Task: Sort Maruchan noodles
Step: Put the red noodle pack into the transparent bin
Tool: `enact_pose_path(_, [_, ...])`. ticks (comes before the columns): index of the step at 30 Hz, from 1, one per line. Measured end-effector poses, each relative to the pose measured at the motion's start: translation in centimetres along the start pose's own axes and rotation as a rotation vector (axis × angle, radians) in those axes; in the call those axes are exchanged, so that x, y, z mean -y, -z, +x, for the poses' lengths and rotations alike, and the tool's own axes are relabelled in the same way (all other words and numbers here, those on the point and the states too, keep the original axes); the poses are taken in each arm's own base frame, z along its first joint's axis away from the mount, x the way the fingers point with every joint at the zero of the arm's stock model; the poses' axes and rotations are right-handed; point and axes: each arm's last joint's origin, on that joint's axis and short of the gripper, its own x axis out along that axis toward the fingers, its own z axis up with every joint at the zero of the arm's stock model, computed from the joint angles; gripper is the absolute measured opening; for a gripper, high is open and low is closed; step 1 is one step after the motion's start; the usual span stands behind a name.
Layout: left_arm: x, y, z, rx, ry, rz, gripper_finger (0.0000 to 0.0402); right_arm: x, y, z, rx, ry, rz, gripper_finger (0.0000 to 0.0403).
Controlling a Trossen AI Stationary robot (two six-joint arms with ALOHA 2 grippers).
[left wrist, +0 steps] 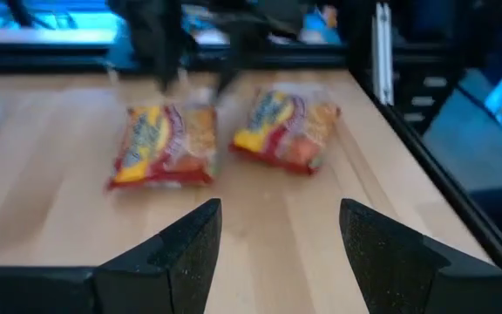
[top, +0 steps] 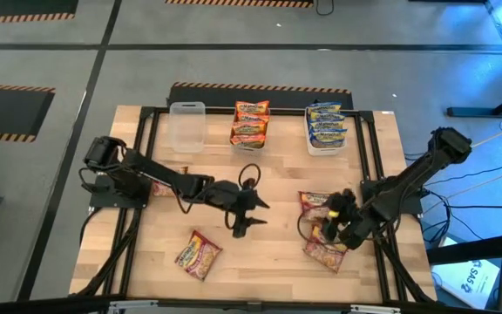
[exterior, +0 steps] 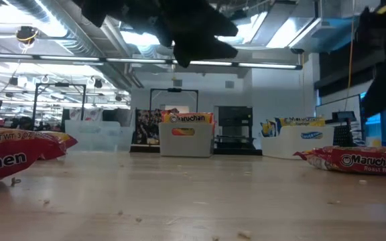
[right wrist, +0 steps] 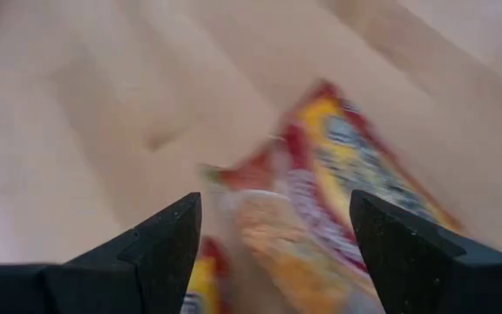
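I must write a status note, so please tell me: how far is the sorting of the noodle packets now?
Done: orange packets fill the middle tub and blue-and-yellow packets the right tub; the clear tub looks empty. In hand: nothing held; the right gripper is open over two red packets, the left gripper open at the table's middle. Left: those two and two more red packets.

both dark arms reach inward over the desk (top: pixel 277 262); the left claw (top: pixel 249 215) and right claw (top: pixel 340 220) hang with fingers spread, empty.
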Motion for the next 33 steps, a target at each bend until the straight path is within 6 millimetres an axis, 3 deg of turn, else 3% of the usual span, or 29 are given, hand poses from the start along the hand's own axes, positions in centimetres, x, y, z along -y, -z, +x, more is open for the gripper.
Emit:
enact_pose_path(4, [0.8,0.3,0.0,-0.017,0.013,0.010,0.0228,0.9,0.1,-0.3,-0.031,0.058,0.041,0.0274])
enact_pose_path(7, [1.2,0.3,0.0,-0.016,0.007,0.011,0.0228,0.9,0.2,-0.3,-0.058,0.056,0.040,0.0248])
enact_pose_path(14, [1.3,0.4,0.0,-0.017,-0.006,0.016,0.0228,0.8,0.8,0.5,-0.122,0.066,0.019,0.0128])
enact_pose_path(21, [1.0,0.3,0.0,-0.010,-0.071,0.010,0.0228,1.2,2.2,3.4,-0.055,0.044,0.021,0.0040])
enact_pose_path(25, [0.9,0.3,0.0,-0.009,-0.091,0.010,0.0228,0.8,2.5,4.8,0.022,0.014,0.015,0.0019])
enact_pose_path(33, [0.6,0.8,0.6,-0.020,-0.102,0.009,0.0228,-2.0,2.2,7.0,0.108,-0.167,-0.087,0.0014])
